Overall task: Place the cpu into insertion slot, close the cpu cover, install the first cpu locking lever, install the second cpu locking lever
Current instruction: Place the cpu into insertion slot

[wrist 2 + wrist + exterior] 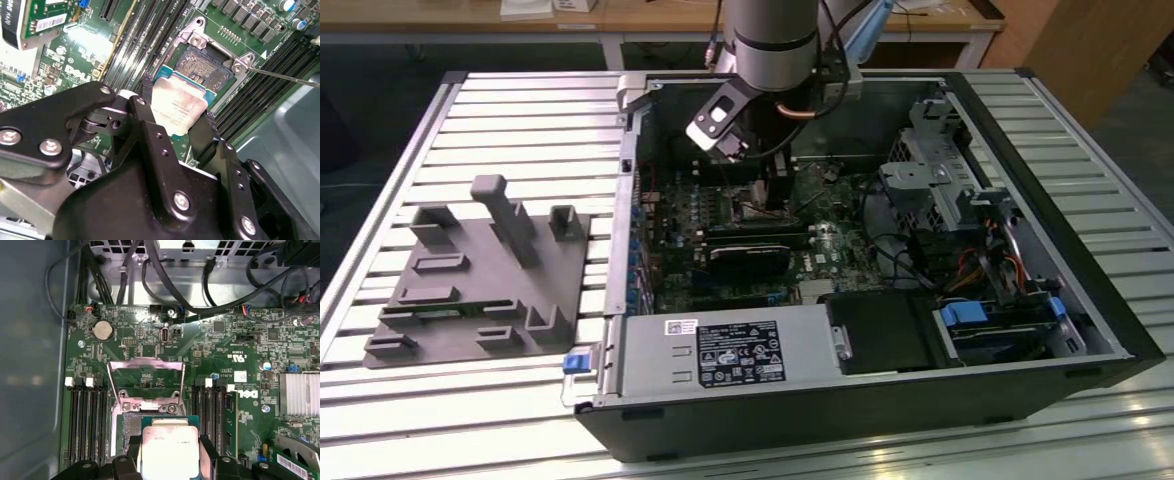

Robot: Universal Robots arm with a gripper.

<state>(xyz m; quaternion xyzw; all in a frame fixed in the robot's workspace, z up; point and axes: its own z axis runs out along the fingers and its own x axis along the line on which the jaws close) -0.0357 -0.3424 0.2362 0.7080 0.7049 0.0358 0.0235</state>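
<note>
Inside the open case (854, 425) on the slatted counter (507, 110), the arm (767, 40) reaches down toward the green board (225, 340). Its tool (176, 112) is clamped on the cpu (175, 100), with a finger on each of two opposite edges and the silvery face up. The cpu hangs over one edge of the slot (206, 62), whose dark centre lies mostly uncovered; whether they touch cannot be told. The cover (145, 363) stands swung open on the slot's far side. A thin metal rod (285, 76) juts out from one corner of the slot.
</note>
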